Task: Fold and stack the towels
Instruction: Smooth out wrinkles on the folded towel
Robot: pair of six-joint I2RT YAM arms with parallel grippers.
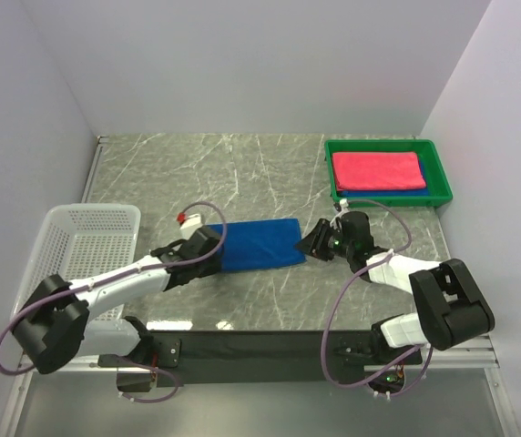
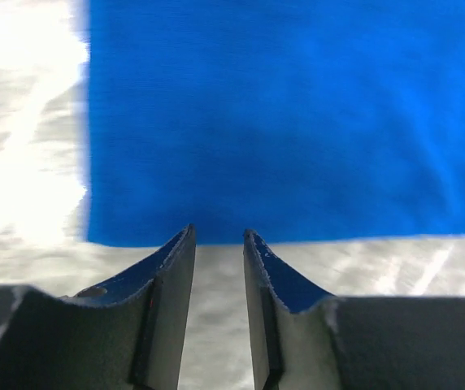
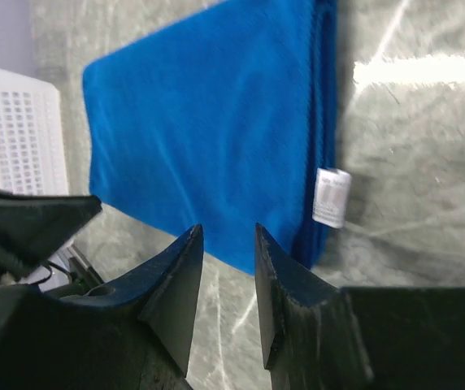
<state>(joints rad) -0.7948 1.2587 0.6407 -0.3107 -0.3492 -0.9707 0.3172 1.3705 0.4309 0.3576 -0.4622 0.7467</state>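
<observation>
Grey marbled desk (image 1: 242, 173) with a blue towel (image 1: 259, 244) lying flat between both end effectors.
Left end effector (image 2: 218, 234) and right end effector (image 3: 228, 230) stand slightly open and empty, tips at opposite towel edges; pink towel (image 1: 377, 170) lies in green tray (image 1: 388, 199) beyond the right one.

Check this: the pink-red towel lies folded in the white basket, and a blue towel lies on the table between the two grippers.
Not quite: the pink-red towel lies folded in the green tray, not the white basket; the top external view shows it. The blue towel does lie on the table between the left gripper and the right gripper.
</observation>
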